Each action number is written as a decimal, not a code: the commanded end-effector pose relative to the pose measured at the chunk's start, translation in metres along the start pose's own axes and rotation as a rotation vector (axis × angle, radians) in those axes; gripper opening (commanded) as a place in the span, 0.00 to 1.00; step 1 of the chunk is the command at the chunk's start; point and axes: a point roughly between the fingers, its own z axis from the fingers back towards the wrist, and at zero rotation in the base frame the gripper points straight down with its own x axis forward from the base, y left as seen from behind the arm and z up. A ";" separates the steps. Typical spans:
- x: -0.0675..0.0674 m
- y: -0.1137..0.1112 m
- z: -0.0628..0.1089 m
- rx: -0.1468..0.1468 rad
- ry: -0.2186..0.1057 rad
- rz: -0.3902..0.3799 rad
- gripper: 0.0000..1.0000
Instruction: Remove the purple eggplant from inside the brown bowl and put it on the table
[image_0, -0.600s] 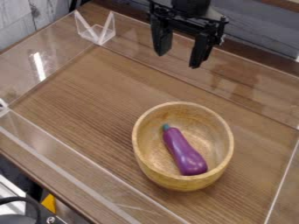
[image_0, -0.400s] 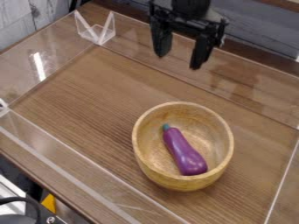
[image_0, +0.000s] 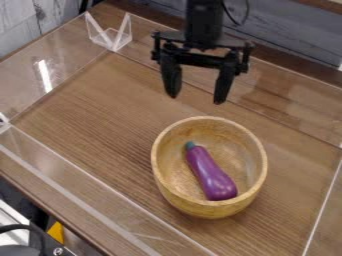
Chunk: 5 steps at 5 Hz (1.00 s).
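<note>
— How's the pincer?
— Jaws spread wide apart, pointing down, gripping nothing.
— And the purple eggplant?
— Below the pincer and nearer the camera, lying inside the brown bowl on the surface.

No text, label, brand, number or sign can be read anywhere in the view.
</note>
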 end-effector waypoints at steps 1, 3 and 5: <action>-0.019 -0.005 0.002 -0.045 -0.028 0.082 1.00; -0.038 -0.023 -0.015 -0.104 -0.038 0.242 1.00; -0.040 -0.033 -0.035 -0.129 -0.052 0.341 1.00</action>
